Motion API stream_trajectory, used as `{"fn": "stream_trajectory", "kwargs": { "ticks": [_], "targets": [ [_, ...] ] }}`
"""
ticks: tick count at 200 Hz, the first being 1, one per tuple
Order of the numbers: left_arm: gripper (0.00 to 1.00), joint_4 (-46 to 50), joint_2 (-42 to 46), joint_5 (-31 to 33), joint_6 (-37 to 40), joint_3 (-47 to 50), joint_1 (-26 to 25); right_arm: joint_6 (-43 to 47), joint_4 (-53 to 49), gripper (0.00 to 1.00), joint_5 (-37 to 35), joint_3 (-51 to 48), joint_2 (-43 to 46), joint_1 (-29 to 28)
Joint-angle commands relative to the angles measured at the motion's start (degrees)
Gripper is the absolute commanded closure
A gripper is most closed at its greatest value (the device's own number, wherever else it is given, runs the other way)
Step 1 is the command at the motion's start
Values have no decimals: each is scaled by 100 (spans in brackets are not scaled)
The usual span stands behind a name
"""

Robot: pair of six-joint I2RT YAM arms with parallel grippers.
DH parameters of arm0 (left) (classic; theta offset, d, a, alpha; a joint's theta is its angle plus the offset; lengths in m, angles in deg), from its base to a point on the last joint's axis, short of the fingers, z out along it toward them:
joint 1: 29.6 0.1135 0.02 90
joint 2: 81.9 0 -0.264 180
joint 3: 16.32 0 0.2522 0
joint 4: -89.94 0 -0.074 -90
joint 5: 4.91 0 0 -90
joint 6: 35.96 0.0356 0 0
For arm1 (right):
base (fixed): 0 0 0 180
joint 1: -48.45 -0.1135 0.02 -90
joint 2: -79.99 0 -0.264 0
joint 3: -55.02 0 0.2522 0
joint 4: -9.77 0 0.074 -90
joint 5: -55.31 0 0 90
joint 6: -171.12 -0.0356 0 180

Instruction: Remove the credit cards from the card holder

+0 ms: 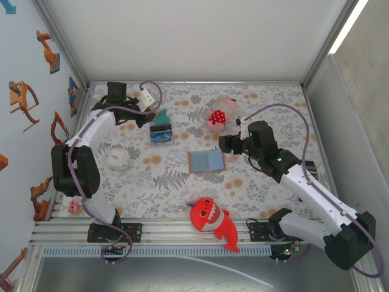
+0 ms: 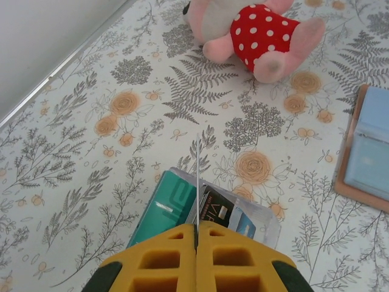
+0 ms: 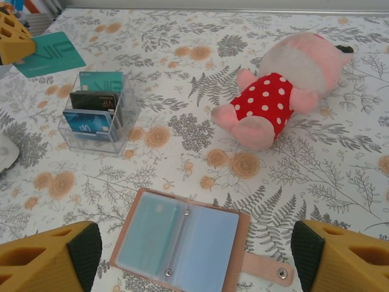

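Floral tablecloth (image 3: 340, 182); left gripper (image 2: 197, 234) pinches a teal card (image 3: 51, 55), right gripper (image 3: 194, 243) spread over the open card holder (image 3: 152, 234) (lower squarely, I'd judge).

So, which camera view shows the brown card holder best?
The right wrist view: the card holder lies open and near, its clear sleeves, rings and snap tab plain. The top external view has it small, mid-table, with no detail. The left wrist view catches a blurred part at its right edge.
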Motion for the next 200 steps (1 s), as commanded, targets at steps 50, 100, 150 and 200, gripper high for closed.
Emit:
{"fn": "stream_trajectory", "kwargs": {
  "ticks": [50,100,150,200],
  "targets": [
    [100,466,-736,-169,673,-594,59,-238,23,19,-621,25,99,4],
    [100,453,-1162,-222,716,-872,113,-284,41,18,-619,40,54,4],
    [100,816,-1549,-231,907,-1286,131,-301,13,19,-609,51,-60,4],
    [100,864,-1822,-317,850,-1447,130,-295,14,19,-645,51,-70,3]
  ]
}}
